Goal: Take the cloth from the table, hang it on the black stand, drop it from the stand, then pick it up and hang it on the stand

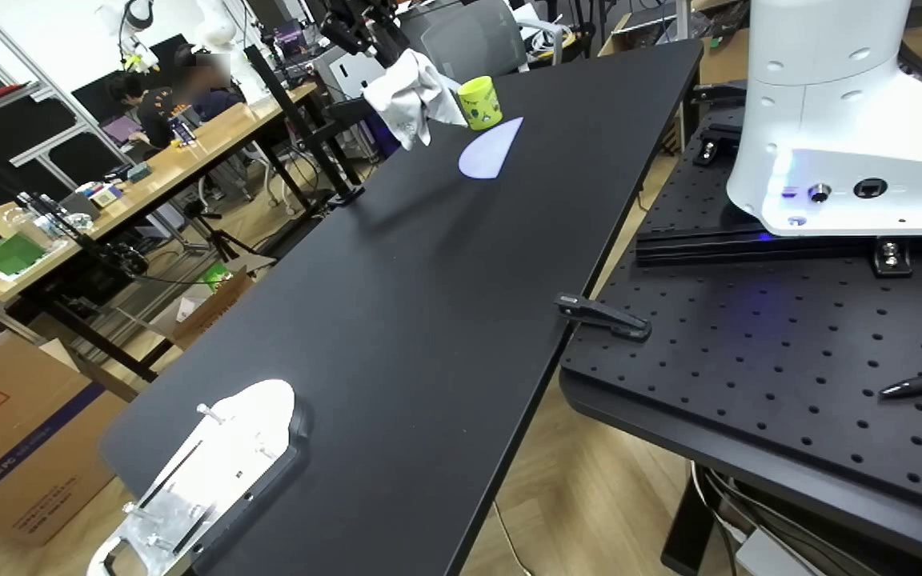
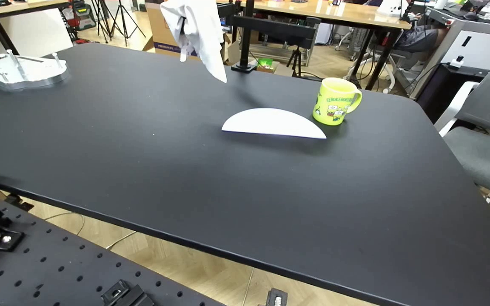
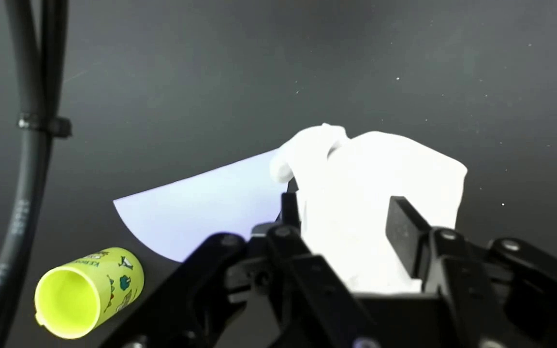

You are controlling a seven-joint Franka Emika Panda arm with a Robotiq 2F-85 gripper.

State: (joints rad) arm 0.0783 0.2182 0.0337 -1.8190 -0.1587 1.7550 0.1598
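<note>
The white cloth [image 1: 413, 96] hangs in loose folds above the far side of the black table [image 1: 429, 320], in front of the black stand [image 2: 246, 46] in an exterior view. The stand is a post with a crossbar [image 2: 279, 30] near the table edge. In the wrist view my gripper [image 3: 344, 208] is open, its finger pads standing apart on either side of the cloth [image 3: 370, 193]. The right pad [image 3: 404, 232] shows its bare inner face. Cloth hides what lies under it, so I cannot tell whether a bar of the stand bears it.
A pale flat teardrop piece [image 2: 272, 121] and a yellow-green mug [image 2: 330, 104] are on the table near the cloth. A white oblong plastic object [image 1: 229, 448] lies at the table's far end from them. A grey chair [image 2: 487, 127] stands beside the table.
</note>
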